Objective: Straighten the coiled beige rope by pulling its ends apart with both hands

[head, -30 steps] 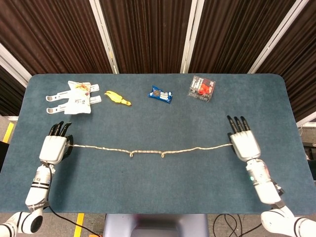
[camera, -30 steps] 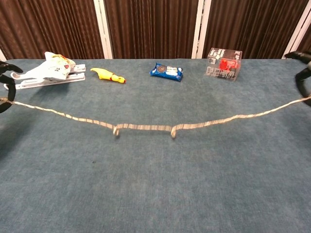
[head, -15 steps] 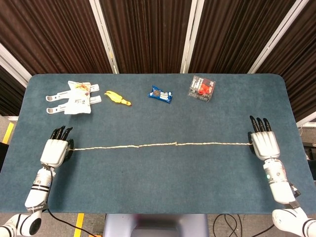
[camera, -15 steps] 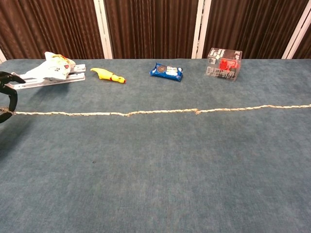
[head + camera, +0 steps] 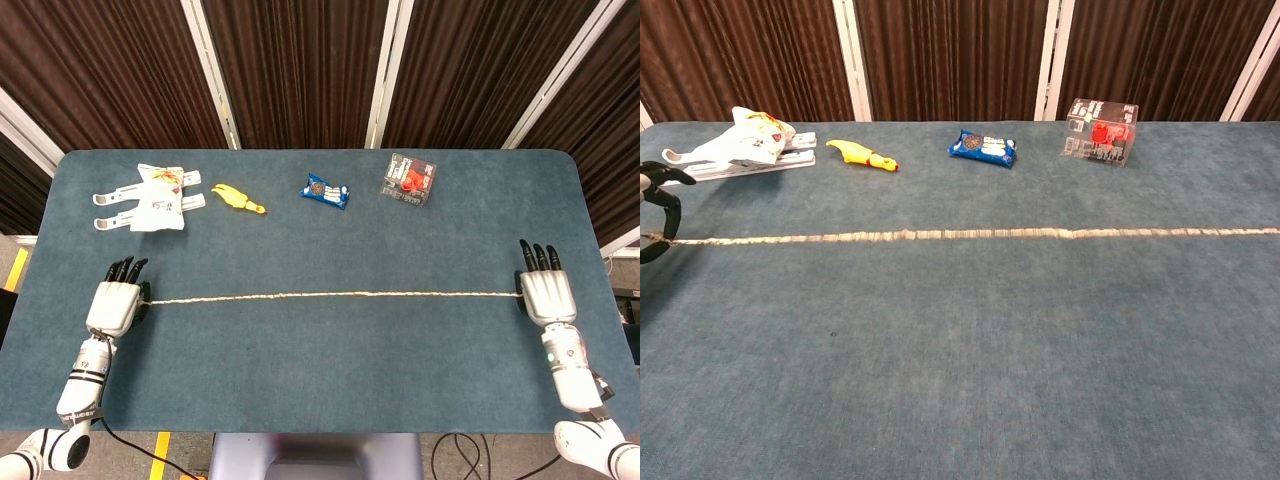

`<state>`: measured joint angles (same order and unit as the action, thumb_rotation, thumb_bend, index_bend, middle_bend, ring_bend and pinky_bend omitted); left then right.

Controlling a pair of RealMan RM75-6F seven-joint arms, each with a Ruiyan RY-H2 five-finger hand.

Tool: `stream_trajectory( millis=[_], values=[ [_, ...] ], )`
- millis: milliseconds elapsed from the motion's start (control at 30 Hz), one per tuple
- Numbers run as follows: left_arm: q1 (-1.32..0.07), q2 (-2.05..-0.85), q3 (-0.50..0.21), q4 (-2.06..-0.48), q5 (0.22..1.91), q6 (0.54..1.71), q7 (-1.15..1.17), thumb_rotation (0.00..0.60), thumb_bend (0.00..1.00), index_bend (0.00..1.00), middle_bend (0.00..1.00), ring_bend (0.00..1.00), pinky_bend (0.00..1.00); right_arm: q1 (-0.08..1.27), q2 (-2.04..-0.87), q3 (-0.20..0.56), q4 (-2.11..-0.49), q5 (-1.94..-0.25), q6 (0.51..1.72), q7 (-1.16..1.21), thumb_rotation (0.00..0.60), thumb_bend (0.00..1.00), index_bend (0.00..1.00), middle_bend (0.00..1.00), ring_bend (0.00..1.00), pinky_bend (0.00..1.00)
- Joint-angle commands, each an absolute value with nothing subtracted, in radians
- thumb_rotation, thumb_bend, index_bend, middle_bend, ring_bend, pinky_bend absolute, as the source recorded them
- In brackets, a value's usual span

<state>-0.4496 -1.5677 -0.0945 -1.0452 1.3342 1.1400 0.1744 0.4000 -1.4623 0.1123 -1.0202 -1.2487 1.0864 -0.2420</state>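
Observation:
The beige rope (image 5: 330,295) lies in a straight taut line across the blue table, from left to right; in the chest view the rope (image 5: 970,235) spans the whole frame. My left hand (image 5: 114,300) holds the rope's left end near the table's left edge; its dark fingertips (image 5: 662,205) show at the left border of the chest view, pinching the rope. My right hand (image 5: 545,290) holds the right end near the table's right edge and is outside the chest view.
Along the far side of the table (image 5: 320,380) lie a white packet on a white holder (image 5: 150,198), a yellow toy (image 5: 238,198), a blue snack pack (image 5: 326,191) and a clear box with red contents (image 5: 409,179).
The right hand has moved outward, the left one stayed about in place. The two small kinks in the rope's middle have pulled out and the rope now runs straight.

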Motion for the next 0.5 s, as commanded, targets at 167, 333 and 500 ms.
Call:
stream_trajectory(
  millis=[167, 333, 500],
  values=[
    [-0.452, -1.582, -0.092, -1.015, 1.336, 1.126, 0.154, 0.600, 0.43, 0.59, 0.10, 0.00, 0.13, 0.396, -1.479, 0.107, -0.994, -1.243, 1.071, -0.247, 0.600, 0.55, 0.79, 0.10, 0.00, 0.00],
    [-0.454, -1.596, -0.085, -0.973, 1.337, 1.101, 0.124, 0.600, 0.43, 0.58, 0.10, 0.00, 0.13, 0.390, -1.501, 0.104, -0.955, -1.238, 1.056, -0.242, 0.600, 0.55, 0.79, 0.10, 0.00, 0.00],
    [-0.460, -1.606, -0.076, -0.948, 1.346, 1.074, 0.094, 0.600, 0.43, 0.55, 0.10, 0.00, 0.13, 0.389, -1.520, 0.093, -0.924, -1.248, 1.040, -0.240, 0.600, 0.55, 0.71, 0.10, 0.00, 0.00]
  ],
)
